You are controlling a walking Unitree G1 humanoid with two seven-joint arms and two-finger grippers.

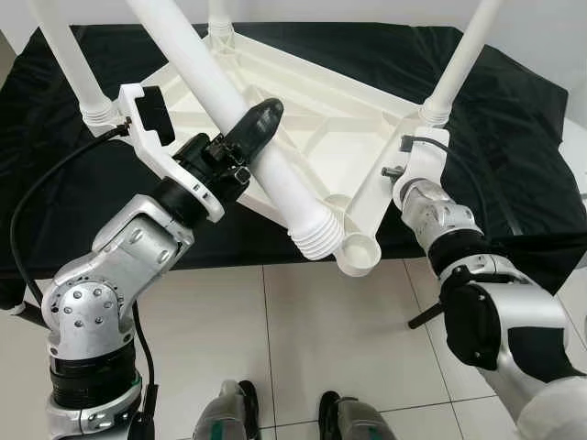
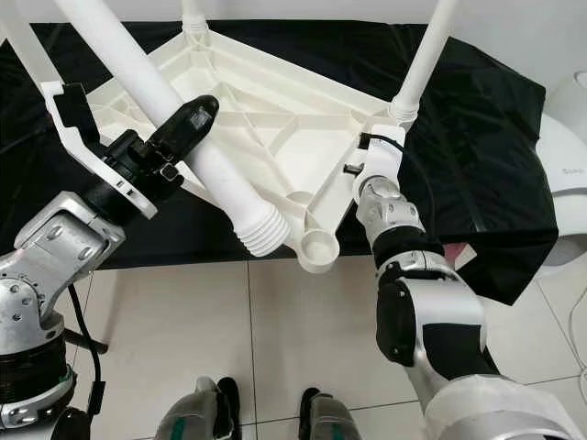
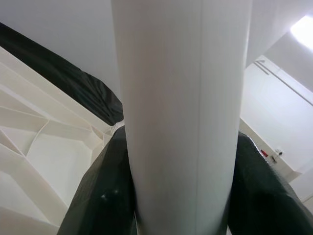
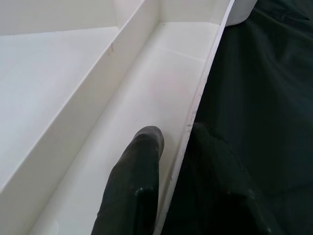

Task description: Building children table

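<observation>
A white plastic table top (image 1: 303, 119) lies upside down on a black-covered surface. Three white legs stand in its corner sockets: one at the back left (image 1: 69, 55), one at the back (image 1: 220, 14), one on the right (image 1: 459, 60). My left gripper (image 1: 255, 124) is shut on a fourth leg (image 1: 215, 87) held at a slant. The leg's ribbed end (image 1: 316, 240) hangs just beside the empty front socket (image 1: 359, 252). In the left wrist view both fingers (image 3: 105, 196) hug the leg (image 3: 181, 98). My right gripper (image 4: 178, 161) is shut on the table top's right rim (image 4: 195, 112), one finger (image 4: 139, 166) inside the channel.
The black cloth (image 1: 514, 137) covers the low surface, and its front edge drops to a tiled floor (image 1: 321, 339). My feet (image 1: 229, 412) stand close to that edge. A white rounded object (image 2: 569, 137) sits to the right of the cloth.
</observation>
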